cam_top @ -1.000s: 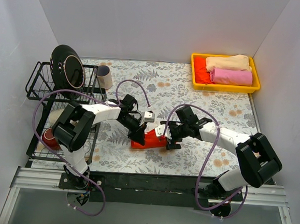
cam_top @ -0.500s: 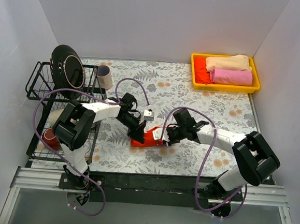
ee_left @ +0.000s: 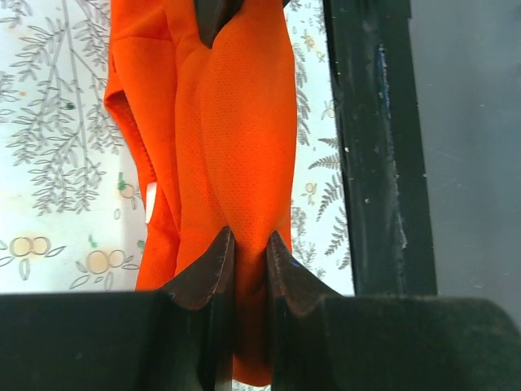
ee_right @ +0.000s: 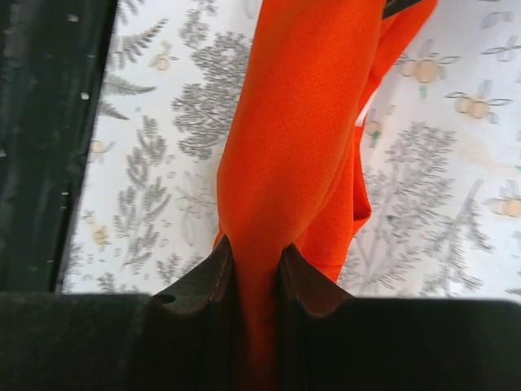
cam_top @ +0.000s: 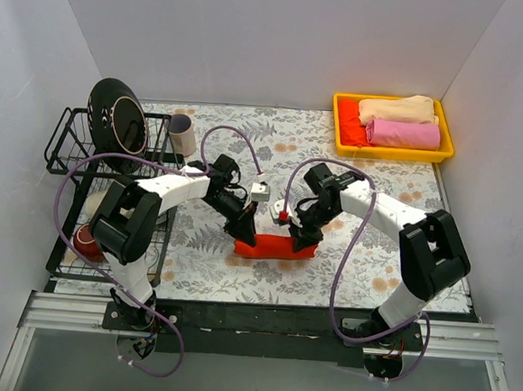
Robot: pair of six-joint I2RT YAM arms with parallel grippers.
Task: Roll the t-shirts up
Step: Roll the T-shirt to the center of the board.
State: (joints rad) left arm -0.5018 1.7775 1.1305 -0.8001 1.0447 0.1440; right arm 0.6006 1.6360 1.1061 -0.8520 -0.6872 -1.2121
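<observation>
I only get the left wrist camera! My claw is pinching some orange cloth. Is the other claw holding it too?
Observer: Yes. The right claw is shut on the other end of the same orange shirt.
Operator: Are there more shirts anywhere?
Observer: Three. A pink shirt and a cream shirt, both rolled, and an orange one lie in a yellow tray at the table's far right corner.
Operator: What's over on the left side?
Observer: A black wire rack, with a dark plate standing on edge in it.
</observation>
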